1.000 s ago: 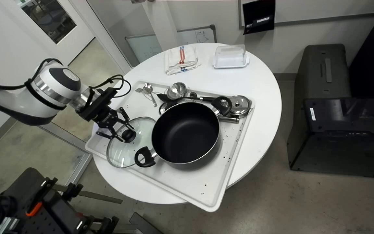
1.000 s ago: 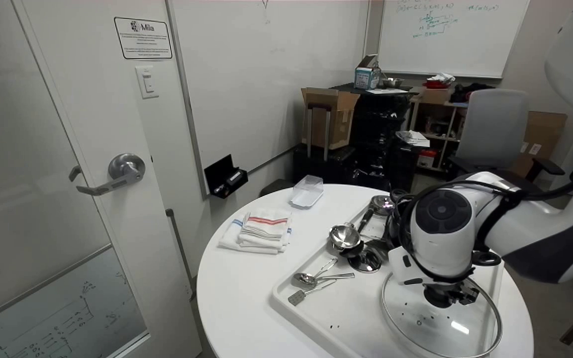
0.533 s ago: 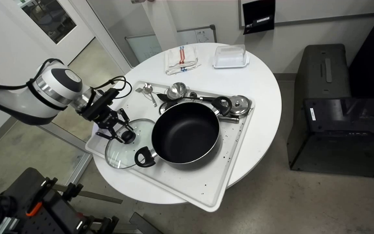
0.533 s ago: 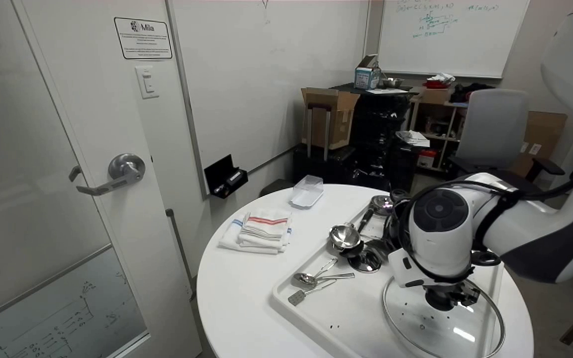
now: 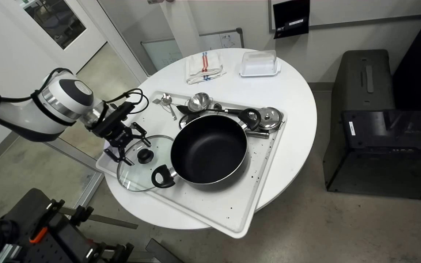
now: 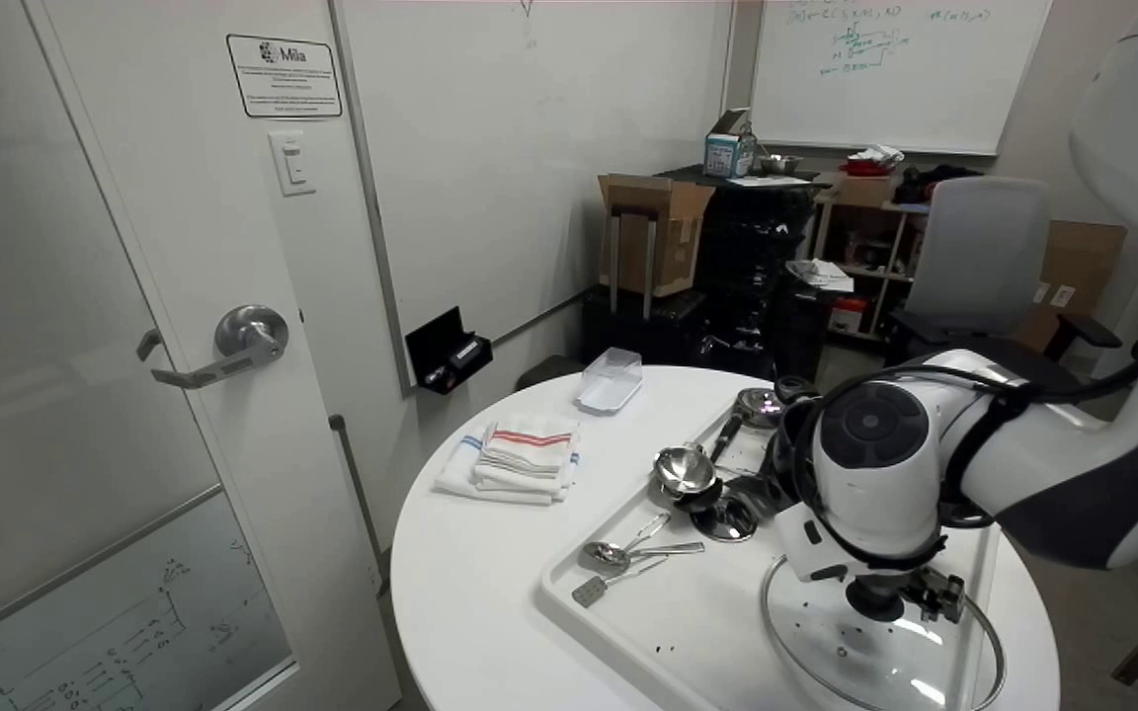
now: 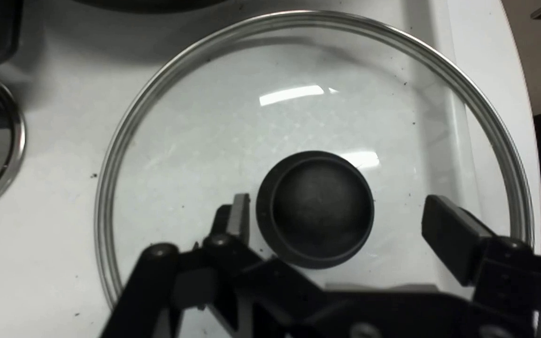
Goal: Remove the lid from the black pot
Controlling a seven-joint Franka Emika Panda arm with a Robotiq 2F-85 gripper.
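Grpr (image 5: pixel 140 153) unclamped frm lid (image 7: pixel 294 131)

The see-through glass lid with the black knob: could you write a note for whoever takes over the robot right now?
Black two-fingered gripper: open, not clamped on the round black knob.
Round clear glass lid: beside the wide black pot, partly over the rim of the white rectangular tray.
Pot: uncovered, on the tray.
Done: lid off.
Left: probably just drawing the gripper clear of the knob.
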